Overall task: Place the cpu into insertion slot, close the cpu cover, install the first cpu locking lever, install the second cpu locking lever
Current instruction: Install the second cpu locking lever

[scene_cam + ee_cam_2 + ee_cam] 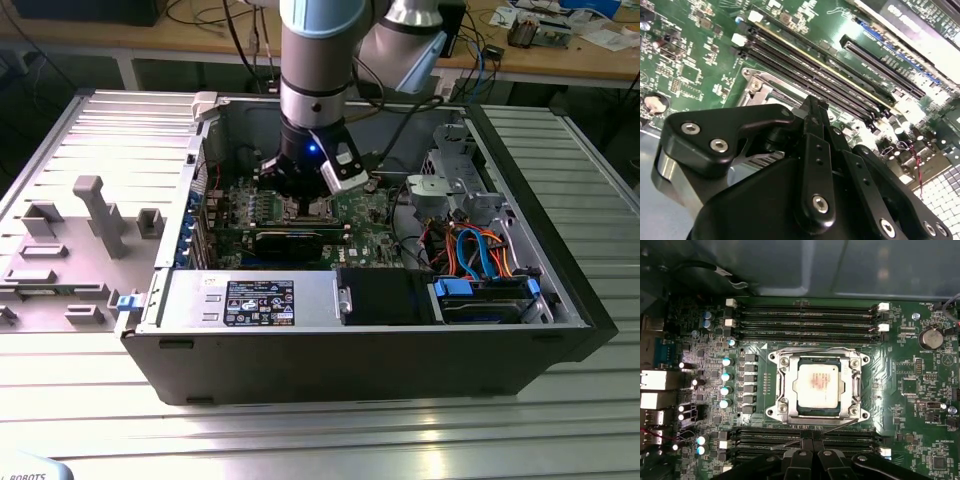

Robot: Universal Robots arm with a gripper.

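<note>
I had the arm reaching down into the open case (pixel 560 300), which lay on its side on the ribbed metal desk (pixel 300 440). In the exterior view the gripper (pixel 300 205) hung low over the green board (pixel 365 215), just above the socket area, toward the far side of the case and a little to the exterior view's left of its middle.

In the first wrist view I saw the cpu (pixel 818 385) lying flat in the slot (pixel 785 407), its pale metal top facing up and square to the frame. The cover (pixel 856 382) looked to be down around the cpu, its silver frame bordering the chip on all sides with a screw at each corner. A thin wire lever (pixel 810 349) ran along the side of the socket toward the first bank of memory slots (pixel 805 320); I could not tell whether it was latched. A second bank of slots (pixel 805 436) lay on the opposite side of the socket, next to the gripper (pixel 810 454).

The gripper's black fingers (pixel 801 460) were drawn together at the tips, with nothing between them. In the second wrist view the gripper (pixel 812 107) sat above a corner of the socket frame (pixel 752 85), fingertips pinched shut, not visibly touching anything.
</note>
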